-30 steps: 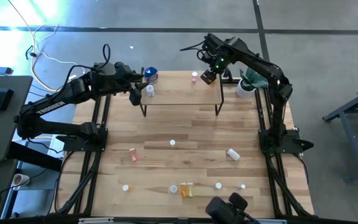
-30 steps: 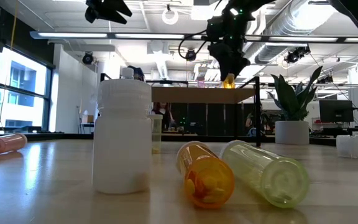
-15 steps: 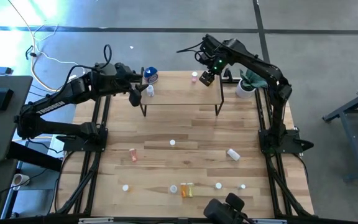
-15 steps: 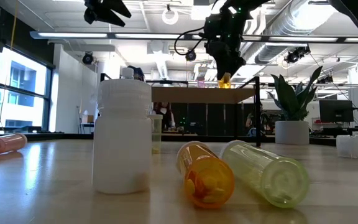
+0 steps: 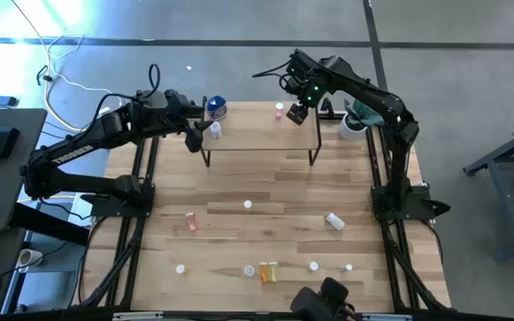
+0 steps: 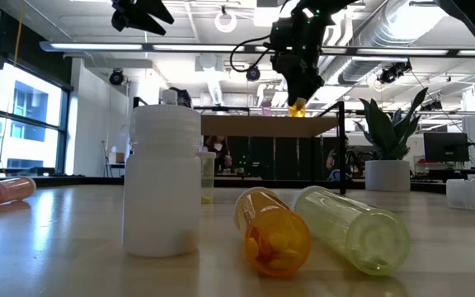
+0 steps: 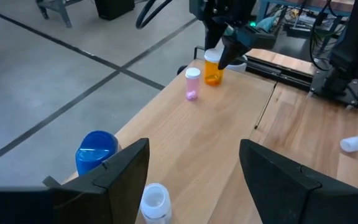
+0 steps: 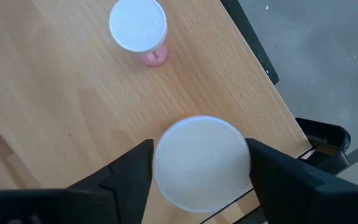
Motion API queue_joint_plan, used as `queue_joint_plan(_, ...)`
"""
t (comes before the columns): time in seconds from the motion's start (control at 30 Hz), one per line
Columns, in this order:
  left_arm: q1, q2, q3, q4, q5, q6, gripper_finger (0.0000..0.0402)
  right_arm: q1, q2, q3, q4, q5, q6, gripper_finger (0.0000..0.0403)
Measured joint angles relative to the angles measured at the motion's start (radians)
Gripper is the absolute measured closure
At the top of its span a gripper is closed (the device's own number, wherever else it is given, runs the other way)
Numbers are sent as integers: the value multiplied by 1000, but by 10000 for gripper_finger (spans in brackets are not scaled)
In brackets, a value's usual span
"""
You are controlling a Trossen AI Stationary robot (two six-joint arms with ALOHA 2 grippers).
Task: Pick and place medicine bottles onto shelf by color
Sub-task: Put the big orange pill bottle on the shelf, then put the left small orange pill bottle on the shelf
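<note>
Roughly a third done, by the look of it: four bottles up on the shelf (image 5: 257, 141), about eight left on the table (image 5: 239, 178). At the shelf's left end, left gripper (image 5: 198, 134) spread wide, holding nothing, hovering over a white-capped bottle (image 5: 214, 130) standing upright near the left edge. Just beyond it, at the far left corner, a blue-topped bottle (image 5: 216, 108), upright. Further right, near the shelf's far edge, a pink bottle (image 5: 279, 110), upright and free. Just beside that, toward the far right corner, an orange bottle (image 7: 213, 67) with the right gripper (image 5: 298, 112) straddling its white cap from above; impossible to tell whether pinching or already let go, and apparently resting on the board, though contact not certain. Sorting so far, judged from the layout: white and blue to the left, pink and orange to the right. Left to fetch from the table, all well apart from the shelf: a small white vial (image 5: 179, 268) near the front left, a pink vial (image 5: 191, 221) lying on its side toward the left edge, a white cap-up bottle (image 5: 247, 204) mid-table, another white one (image 5: 249, 270) at the front, an orange and yellow pair (image 5: 268, 271) lying just beside it, a white vial (image 5: 313, 266) further along, a larger white bottle (image 5: 334, 220) on its side toward the right edge, and a last white vial (image 5: 347, 267) near the front right.
</note>
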State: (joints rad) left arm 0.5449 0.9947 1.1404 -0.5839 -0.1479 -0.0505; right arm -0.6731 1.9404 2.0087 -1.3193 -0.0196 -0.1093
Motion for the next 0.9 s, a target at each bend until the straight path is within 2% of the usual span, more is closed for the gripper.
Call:
queue_joint_plan(0.2, 0, 0, 0, -6, 4, 2, 161, 0, 0, 0, 0, 15, 40, 140)
queue_joint_plan(0.47, -3, 0, 0, -121, 100, -62, 161, 0, -9, 7, -11, 18, 51, 139)
queue_joint_plan(0.7, -53, 0, 0, -263, 114, -129, 161, 0, -11, 122, -10, 38, 87, 139)
queue_joint_plan(0.9, -158, 0, 0, -402, 114, -181, 161, 2, -11, 234, -47, 38, 138, 139)
